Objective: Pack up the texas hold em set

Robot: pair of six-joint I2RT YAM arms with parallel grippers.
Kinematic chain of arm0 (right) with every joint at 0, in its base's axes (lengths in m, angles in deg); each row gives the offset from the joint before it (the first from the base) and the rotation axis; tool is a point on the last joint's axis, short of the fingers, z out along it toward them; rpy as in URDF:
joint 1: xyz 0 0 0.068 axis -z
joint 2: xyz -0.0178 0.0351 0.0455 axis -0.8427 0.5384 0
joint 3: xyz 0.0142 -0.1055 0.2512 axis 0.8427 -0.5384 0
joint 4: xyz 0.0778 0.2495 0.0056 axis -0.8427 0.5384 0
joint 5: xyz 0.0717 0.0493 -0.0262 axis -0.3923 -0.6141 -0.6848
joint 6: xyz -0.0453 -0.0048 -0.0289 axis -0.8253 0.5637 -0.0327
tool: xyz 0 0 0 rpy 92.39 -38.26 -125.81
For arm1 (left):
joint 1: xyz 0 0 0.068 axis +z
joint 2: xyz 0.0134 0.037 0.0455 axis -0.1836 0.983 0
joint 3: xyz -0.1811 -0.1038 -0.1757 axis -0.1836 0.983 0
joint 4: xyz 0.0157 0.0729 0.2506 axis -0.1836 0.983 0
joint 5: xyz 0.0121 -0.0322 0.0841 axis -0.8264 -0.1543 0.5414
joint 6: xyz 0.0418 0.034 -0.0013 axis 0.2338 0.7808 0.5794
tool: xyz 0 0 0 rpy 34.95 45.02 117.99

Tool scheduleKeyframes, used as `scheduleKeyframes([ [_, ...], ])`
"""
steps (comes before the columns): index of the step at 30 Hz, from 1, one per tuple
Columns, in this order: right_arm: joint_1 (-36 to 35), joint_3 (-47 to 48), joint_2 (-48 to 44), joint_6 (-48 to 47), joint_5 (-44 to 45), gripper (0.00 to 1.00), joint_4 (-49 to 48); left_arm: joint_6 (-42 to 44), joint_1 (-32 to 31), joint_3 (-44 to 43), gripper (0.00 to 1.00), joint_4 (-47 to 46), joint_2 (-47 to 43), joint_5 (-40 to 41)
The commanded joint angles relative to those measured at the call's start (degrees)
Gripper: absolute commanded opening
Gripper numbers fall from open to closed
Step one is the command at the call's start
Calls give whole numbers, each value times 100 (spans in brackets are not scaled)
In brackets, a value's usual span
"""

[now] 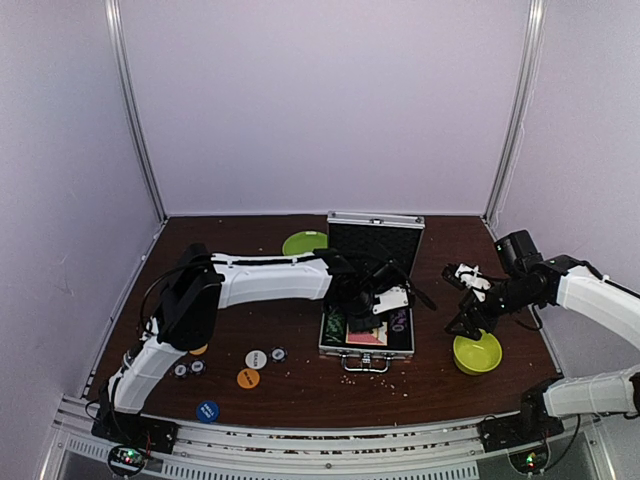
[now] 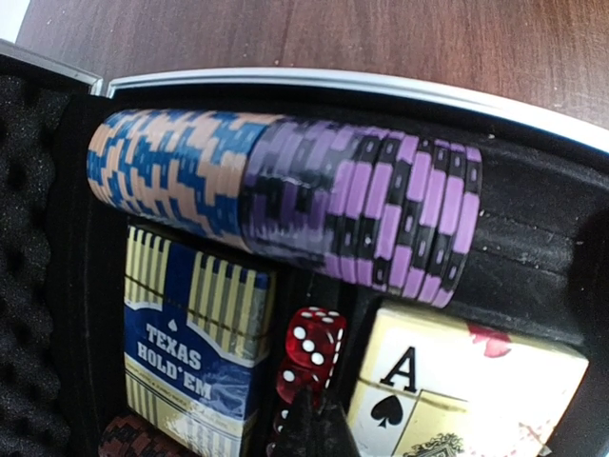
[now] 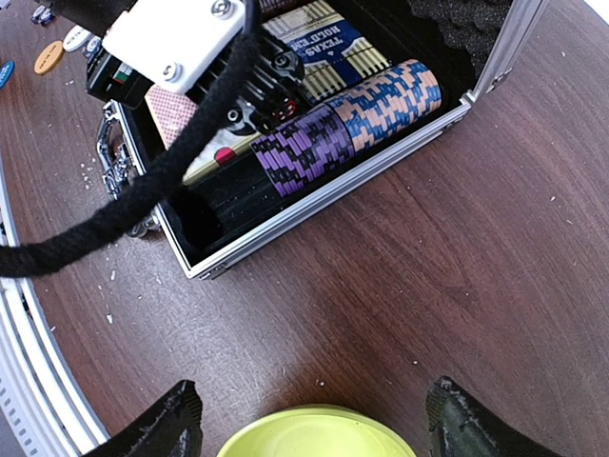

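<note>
The case (image 1: 366,353) lies open on the worktop (image 1: 290,332) with its lid (image 1: 375,243) upright. The left end effector (image 2: 311,421) is down inside it. The right end effector (image 3: 314,417) hangs just beside it, over the bowl (image 3: 314,443). The case is stiff aluminium lined with foam and is probably light enough to skid. I would close it by pushing the lid's top edge rather than by gripping.

The blue deck (image 2: 195,343) and the ace deck (image 2: 457,400) sit one on each side of the left tips. Both are rigid boxes, and the glossy wrap is likely slippery, so take them across the narrow sides.

The chip row (image 2: 285,190) stands on edge just ahead of those tips. The chips look dense and loose, and would likely fan apart unless squeezed end to end.

The white disc (image 1: 256,358), orange disc (image 1: 248,378) and blue disc (image 1: 207,411) lie outside the case. They are well behind the left end effector, back toward its base, with loose chips (image 1: 278,353) near them. All are thin, flat and hard, so they need a pinch at the rim.

The red dice (image 2: 314,343) sit right at the left tips.

The left fingers draw to one dark point with no gap showing. I cannot tell whether they pinch a die. The right fingers are spread wide and hold nothing.
</note>
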State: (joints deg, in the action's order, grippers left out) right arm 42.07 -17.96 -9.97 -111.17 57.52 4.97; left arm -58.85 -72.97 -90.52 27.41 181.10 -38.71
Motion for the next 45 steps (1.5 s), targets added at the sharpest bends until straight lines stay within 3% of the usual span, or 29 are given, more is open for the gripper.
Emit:
scheduleKeyframes([
  [1, 37, 87, 12, -17, 74, 81, 63, -83, -65, -6, 0, -19, -424, 253],
  [10, 35, 101, 14, -27, 47, 81, 77, -122, -60, 711, 0, -173, -1704, 244],
  [15, 38, 122, -18, -43, 52, 81, 122, -333, -62, 1838, 4, -597, -2614, 262],
  [17, 41, 112, -51, -48, 43, 81, 124, -534, -64, 2431, 20, -921, -3144, 338],
  [18, 41, 115, -72, -49, 34, 81, 123, -692, -57, 2719, 42, -1085, -3377, 440],
  [19, 42, 116, -90, -51, 21, 81, 117, -836, -59, 2967, 91, -1196, -3585, 505],
  [20, 47, 111, -95, -52, 16, 81, 112, -1033, -55, 3287, 97, -1309, -3799, 601],
  [24, 41, 130, -73, -78, -7, 81, 129, -2467, -24, 3654, 98, -905, -4228, 2573],
  [28, 41, 143, -71, -87, -3, 81, 143, -3322, 159, 3797, 98, -38, -4433, 3204],
  [31, 44, 144, -93, -87, -2, 81, 143, -3479, 233, 4195, 98, 115, -4669, 3483],
  [37, 46, 120, -146, -78, 11, 81, 122, -3961, 651, 4801, 98, 187, -5473, 3151],
  [41, 42, 126, -147, -78, 40, 81, 121, -5298, 1527, 4652, 98, 1391, -5714, 2675],
  [45, 42, 125, -133, -78, 47, 81, 113, -4395, 2110, 4937, 97, 1421, -5518, 1133],
])
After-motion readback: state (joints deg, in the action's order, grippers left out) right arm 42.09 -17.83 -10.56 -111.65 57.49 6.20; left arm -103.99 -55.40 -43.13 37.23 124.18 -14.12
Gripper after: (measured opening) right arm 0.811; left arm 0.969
